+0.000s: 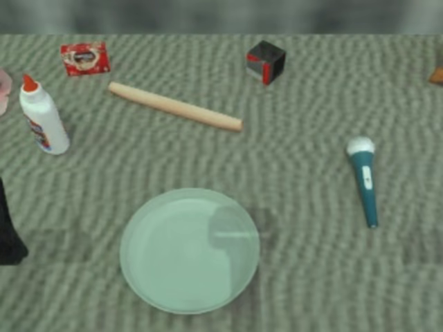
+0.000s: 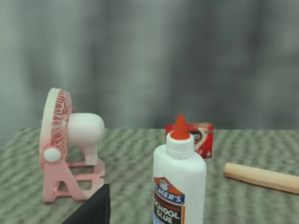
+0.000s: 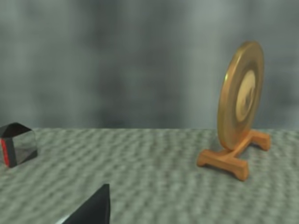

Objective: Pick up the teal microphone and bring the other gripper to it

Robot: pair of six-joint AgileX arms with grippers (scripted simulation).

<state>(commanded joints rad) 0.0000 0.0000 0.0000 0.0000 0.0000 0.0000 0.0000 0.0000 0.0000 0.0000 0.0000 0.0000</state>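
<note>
Worktop point(image 1: 311, 277), grey-green woven cover, carries everything. Pale green plate point(image 1: 190, 250) sits near-centre, largest item. Tan rolling pin point(image 1: 174, 106) lies slanted far-centre. White glue bottle w/ orange cap point(image 1: 43, 115) lies far left; pink desk fan point(image 2: 65, 147) just beyond it at the left edge. Teal microphone point(image 1: 364, 180) lies flat on the right side, white head toward far, handle toward near, well apart from plate and pin, nothing touching it. Black-red cube point(image 1: 266, 61) far, right of centre. Red packet point(image 1: 85, 58) far left. Gold disc on wooden stand point(image 3: 240, 109) far right edge.

Left arm point(image 1: 8, 228) parked at left edge; its claw point(image 2: 93, 210) shows only a dark tip, can't tell opening. Right claw point(image 3: 91, 209) likewise only a dark tip in its wrist view, can't tell; neither holds anything visible.
</note>
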